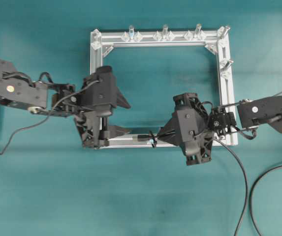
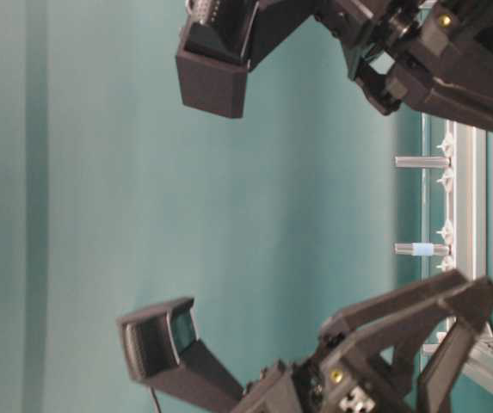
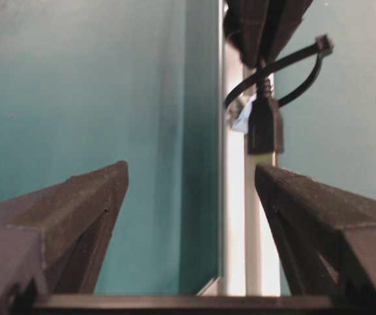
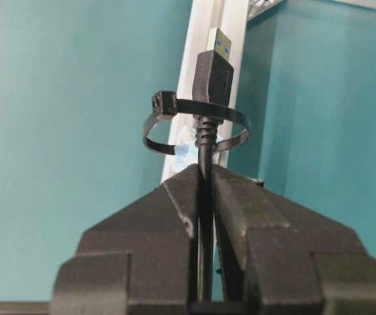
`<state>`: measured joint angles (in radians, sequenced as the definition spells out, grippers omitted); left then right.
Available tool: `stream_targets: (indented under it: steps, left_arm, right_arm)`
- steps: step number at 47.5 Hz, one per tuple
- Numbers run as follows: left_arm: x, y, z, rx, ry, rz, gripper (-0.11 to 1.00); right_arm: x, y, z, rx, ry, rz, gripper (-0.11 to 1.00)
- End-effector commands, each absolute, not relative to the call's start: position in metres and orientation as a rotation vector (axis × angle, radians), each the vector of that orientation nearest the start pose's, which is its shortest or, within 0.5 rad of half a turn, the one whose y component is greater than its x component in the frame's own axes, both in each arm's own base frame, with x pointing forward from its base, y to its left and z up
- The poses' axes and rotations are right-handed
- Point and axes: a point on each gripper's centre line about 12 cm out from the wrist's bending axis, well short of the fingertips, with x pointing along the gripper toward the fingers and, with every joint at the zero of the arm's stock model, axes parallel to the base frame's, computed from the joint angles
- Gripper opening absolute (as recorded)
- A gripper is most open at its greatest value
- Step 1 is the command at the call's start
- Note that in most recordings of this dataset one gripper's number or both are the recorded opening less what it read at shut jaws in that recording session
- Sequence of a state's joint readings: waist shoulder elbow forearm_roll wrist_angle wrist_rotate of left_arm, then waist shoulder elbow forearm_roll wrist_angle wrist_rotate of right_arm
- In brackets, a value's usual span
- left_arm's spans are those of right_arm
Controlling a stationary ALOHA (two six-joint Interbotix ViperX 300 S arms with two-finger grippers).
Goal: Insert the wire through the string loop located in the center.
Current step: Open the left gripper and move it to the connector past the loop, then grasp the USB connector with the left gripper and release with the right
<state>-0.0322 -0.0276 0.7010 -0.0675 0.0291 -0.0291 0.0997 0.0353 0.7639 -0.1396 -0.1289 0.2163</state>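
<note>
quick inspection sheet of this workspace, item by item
surface: teal table top, bare where it shows
job's things: wire with its plug already passed through the string loop, which stands on the near rail of the aluminium frame
clutter: nothing seen beyond the upright pegs along the frame's far and right rails
grippers: right gripper shut on the wire just behind the loop; left gripper wide open, holding nothing, facing the plug tip
cables: wire trails off the right gripper toward the lower right edge; a grey cable runs from the left arm
surroundings: nothing seen but teal backdrop
</note>
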Motion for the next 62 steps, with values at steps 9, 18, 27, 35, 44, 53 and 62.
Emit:
stream_targets:
  steps: [9,18,27,35,44,53,62]
  left_arm:
    - [0.394,-0.028,0.176,-0.077,0.668,-0.034,0.84]
    - [0.397,-0.031,0.176,-0.073,0.676,-0.043,0.84]
    - [0.399,-0.034,0.176,-0.071,0.692,-0.048,0.84]
    - [0.400,-0.035,0.168,-0.069,0.710,-0.050,0.84]
    - [0.408,-0.041,0.162,-0.064,0.720,-0.063,0.84]
    - [0.420,-0.050,0.150,-0.058,0.737,-0.077,0.84]
    - [0.424,-0.053,0.140,-0.051,0.757,-0.084,0.84]
  right_arm:
    - [0.376,0.039,0.148,0.049,0.631,0.090,0.07]
    - [0.377,0.039,0.147,0.049,0.634,0.089,0.07]
    - [0.377,0.040,0.145,0.049,0.634,0.090,0.07]
    - [0.378,0.040,0.144,0.050,0.630,0.092,0.07]
    - [0.379,0.040,0.144,0.050,0.628,0.092,0.07]
    - [0.381,0.040,0.146,0.051,0.622,0.092,0.07]
    - [0.383,0.040,0.149,0.049,0.616,0.093,0.07]
